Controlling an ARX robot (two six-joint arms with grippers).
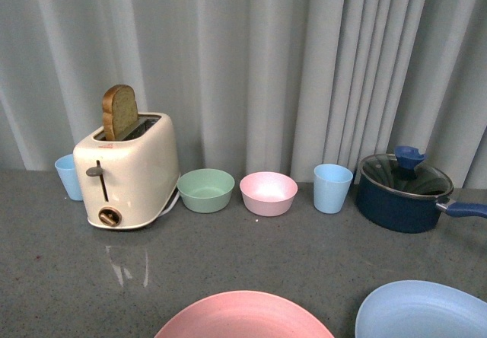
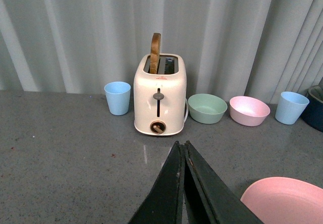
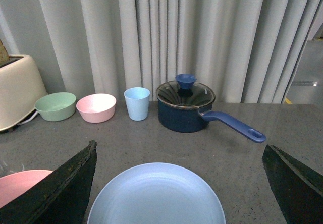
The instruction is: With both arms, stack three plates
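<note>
Now the left end effector [image 2: 181,144] is closed, empty, beside the pink plate [image 2: 285,199]; the right end effector [image 3: 179,147] (spread wide, empty) straddles the blue plate [image 3: 156,193] right of it.

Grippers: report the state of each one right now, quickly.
Left gripper: shut, fingers pressed together, holding nothing.
Right gripper: open wide, holding nothing.
</note>
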